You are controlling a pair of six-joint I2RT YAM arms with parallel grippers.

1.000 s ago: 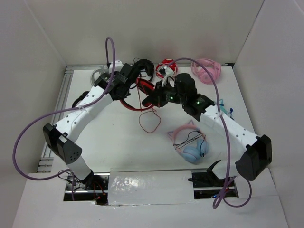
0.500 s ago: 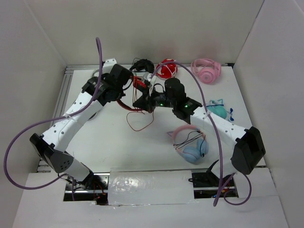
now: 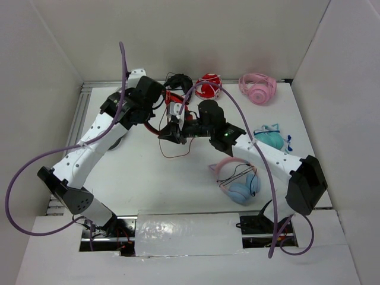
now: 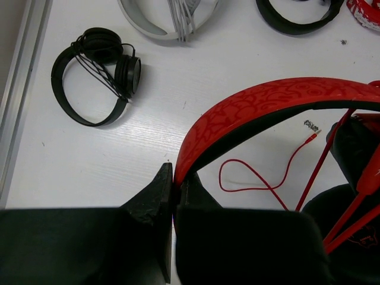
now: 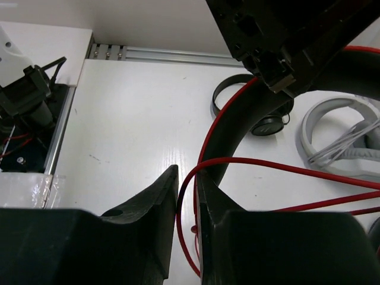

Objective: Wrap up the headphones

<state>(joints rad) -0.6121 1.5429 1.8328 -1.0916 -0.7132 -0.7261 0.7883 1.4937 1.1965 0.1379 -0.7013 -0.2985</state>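
The red headphones hang off the table, and my left gripper (image 4: 174,178) is shut on their headband (image 4: 255,101), with the patterned red band pinched between the jaws. Two dark earcups show at the right of the left wrist view. The thin red cable (image 4: 261,178) loops on the table and ends in its plug (image 4: 313,126). My right gripper (image 5: 188,178) is at the headband's lower end; its jaws stand slightly apart, and the cable (image 5: 267,163) runs loosely through the gap. From above, both grippers (image 3: 155,111) (image 3: 165,135) meet at the headphones (image 3: 152,128).
A black pair (image 4: 95,65) and a grey-white pair (image 4: 169,15) lie left of the headphones. Along the back lie another black pair (image 3: 178,80), a compact red pair (image 3: 208,86) and a pink pair (image 3: 258,88). A teal pair (image 3: 272,138) and a pink-and-blue pair (image 3: 237,178) lie at the right.
My right gripper has moved left along the cable and its jaws have parted a little. The left arm has swung the headphones slightly left and back.
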